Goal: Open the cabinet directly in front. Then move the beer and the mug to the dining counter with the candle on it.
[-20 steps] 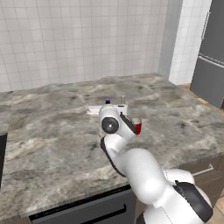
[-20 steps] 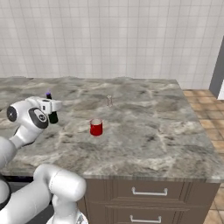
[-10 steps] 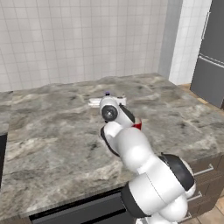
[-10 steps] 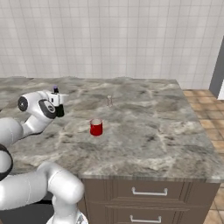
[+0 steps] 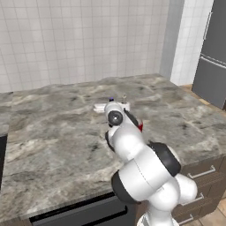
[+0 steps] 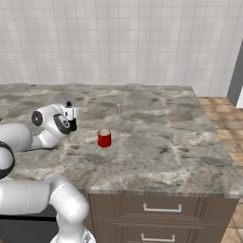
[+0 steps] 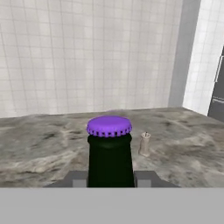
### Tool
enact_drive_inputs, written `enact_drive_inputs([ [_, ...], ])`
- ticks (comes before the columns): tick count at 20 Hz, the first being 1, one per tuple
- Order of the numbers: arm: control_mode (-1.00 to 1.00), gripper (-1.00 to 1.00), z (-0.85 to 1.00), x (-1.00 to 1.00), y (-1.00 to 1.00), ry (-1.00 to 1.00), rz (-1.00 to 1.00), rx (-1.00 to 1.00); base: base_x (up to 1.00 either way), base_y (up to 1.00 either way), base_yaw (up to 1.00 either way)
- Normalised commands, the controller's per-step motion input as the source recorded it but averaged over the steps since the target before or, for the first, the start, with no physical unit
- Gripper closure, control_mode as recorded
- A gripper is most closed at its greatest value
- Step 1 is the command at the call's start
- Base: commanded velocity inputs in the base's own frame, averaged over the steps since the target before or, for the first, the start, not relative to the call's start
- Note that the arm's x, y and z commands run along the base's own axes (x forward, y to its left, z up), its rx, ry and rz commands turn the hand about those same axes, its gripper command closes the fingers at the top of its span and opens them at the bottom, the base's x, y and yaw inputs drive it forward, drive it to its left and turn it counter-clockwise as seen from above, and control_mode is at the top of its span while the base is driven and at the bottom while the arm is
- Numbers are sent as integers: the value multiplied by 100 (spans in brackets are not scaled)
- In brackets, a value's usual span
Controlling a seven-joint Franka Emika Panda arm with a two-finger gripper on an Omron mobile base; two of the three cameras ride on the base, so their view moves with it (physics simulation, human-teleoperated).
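Claw [image 6: 71,118] grips the beer [image 7: 110,151] upright above the surface [image 6: 171,142], short of the candle [image 7: 144,144], mug [image 6: 104,138] standing beside

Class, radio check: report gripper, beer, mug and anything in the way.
Gripper shut on beer, over dining counter. Mug already down. Candle ahead, apart.

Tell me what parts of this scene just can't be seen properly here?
- Beer bottle: hand view's bottom edge cuts off its body; in left base view the arm hides all but its purple cap, in right base view only part of it.
- Red mug: left base view, mostly behind the arm.
- Small candle: too small for detail.
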Motion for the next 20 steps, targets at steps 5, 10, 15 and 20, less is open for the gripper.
enact_drive_inputs([
  [5,-100,100,-18,8,-7,0,2,0,0,0,0],
  [10,-100,100,-14,9,-14,0,3,0,0,0,0],
  [15,-100,100,-12,3,-24,0,3,0,0,0,0],
  [20,-100,-100,0,0,-10,0,1,1,0,0,0],
])
